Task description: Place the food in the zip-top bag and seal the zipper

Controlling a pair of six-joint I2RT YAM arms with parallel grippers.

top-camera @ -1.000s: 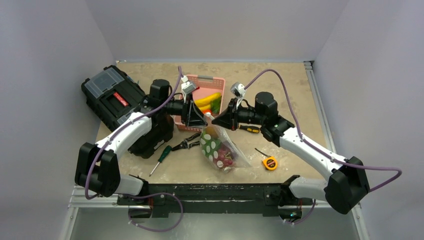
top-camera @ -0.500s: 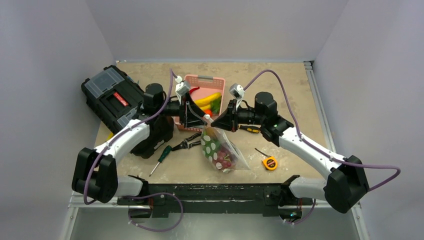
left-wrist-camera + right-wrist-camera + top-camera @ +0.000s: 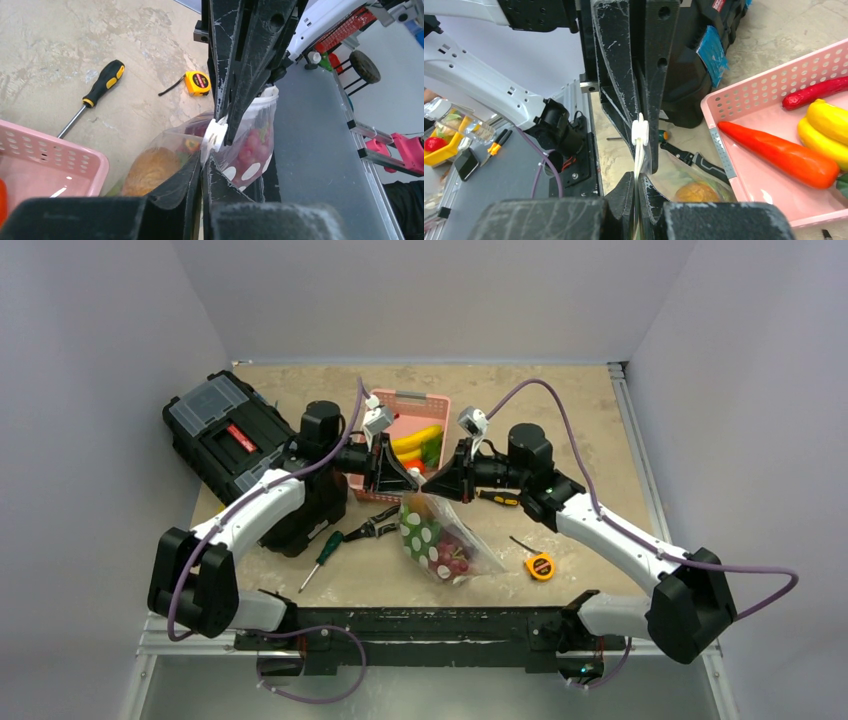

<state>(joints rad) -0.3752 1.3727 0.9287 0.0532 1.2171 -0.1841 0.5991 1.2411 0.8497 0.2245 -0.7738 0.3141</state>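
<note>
**Jaws of both arms pinched on the bag's mouth edge**

Left jaws and right jaws meet tip to tip above the middle of the beige stone-patterned worktop (image 3: 560, 420). Each pair is closed flat on the thin whitish press-seal zipper (image 3: 639, 160) of the soft clear polka-dotted zip-top bag (image 3: 440, 540). No gap shows between the fingers of either pair. In both wrist views a small white plastic tab (image 3: 216, 135) sits on the zipper between the two sets of tips. Whether the zipper is pressed shut along its length cannot be told.

The zip-top bag's mouth is held up at the jaws, and its body slopes down toward the near edge, the lower part lying on the worktop. Red grapes (image 3: 252, 142) and a round brown item (image 3: 152, 170) show through the plastic.

Just behind the jaws stands a pink slotted plastic basket (image 3: 435, 405). It holds a long orange-red vegetable (image 3: 774, 150), yellow curved pieces (image 3: 826, 125) and a dark red pod (image 3: 814, 92).

A black plastic toolbox (image 3: 225, 435) lies at the far left, under the left arm (image 3: 250, 515). A green-handled screwdriver (image 3: 325, 552) and black pliers (image 3: 375, 525) lie left of the bag. A yellow-and-black screwdriver (image 3: 500, 498) lies beside the right arm (image 3: 610, 535). A yellow tape measure (image 3: 540, 566) lies to the right of the bag, apart from it.
</note>
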